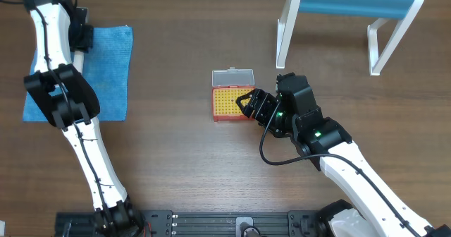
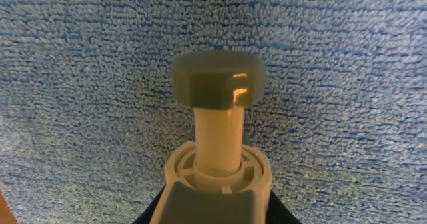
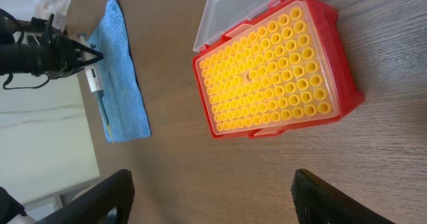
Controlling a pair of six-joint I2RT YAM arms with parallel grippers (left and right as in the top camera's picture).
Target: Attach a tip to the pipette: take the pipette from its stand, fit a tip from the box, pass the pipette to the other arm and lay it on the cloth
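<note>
Tip box: your one red box (image 3: 287,127), clear lid (image 3: 243,14) swung open, holds rows of yellow tips (image 3: 267,77).
Pipette: one (image 2: 217,141), clamped in your left gripper (image 3: 85,53) over the single blue cloth (image 1: 113,61).
Right gripper (image 3: 212,184): fingers apart, just beside the box.
Stand (image 1: 352,1): one, well apart.

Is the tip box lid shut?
No, the clear lid stands folded back off the tip box, leaving the yellow tips exposed.

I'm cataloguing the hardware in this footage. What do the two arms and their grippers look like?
Both arms have white tubular links and black joint housings. The left arm has a thin black cable along its link; the right arm has a looping black cable and two green lights. The left gripper and right gripper are black.
</note>
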